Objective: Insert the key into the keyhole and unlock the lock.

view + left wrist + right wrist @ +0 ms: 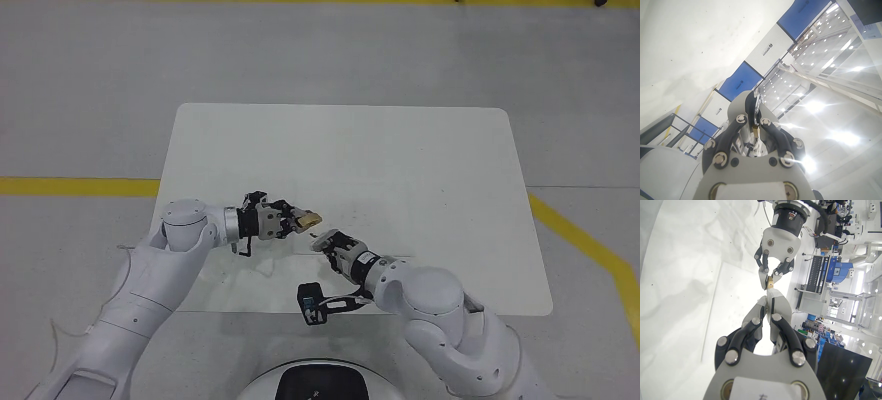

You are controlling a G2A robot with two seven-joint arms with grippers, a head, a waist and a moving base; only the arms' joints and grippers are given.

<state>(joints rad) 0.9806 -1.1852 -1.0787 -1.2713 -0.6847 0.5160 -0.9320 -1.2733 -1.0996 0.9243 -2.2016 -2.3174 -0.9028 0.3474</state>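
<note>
The left gripper (293, 219) is clamped on a small brass padlock (770, 283) above the white surface (420, 170), near left. The right gripper (766, 303) pinches a flat silver key (768, 314), its tip at the padlock. I can't tell whether it has entered, and turning looks still to do.

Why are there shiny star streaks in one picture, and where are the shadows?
Left wrist view: ceiling lamps flare into starry streaks beside the left tool gripping the lock; right wrist view: soft grey arm shadows lie on the table; top view: even light, only faint shadows under the arms.
</note>
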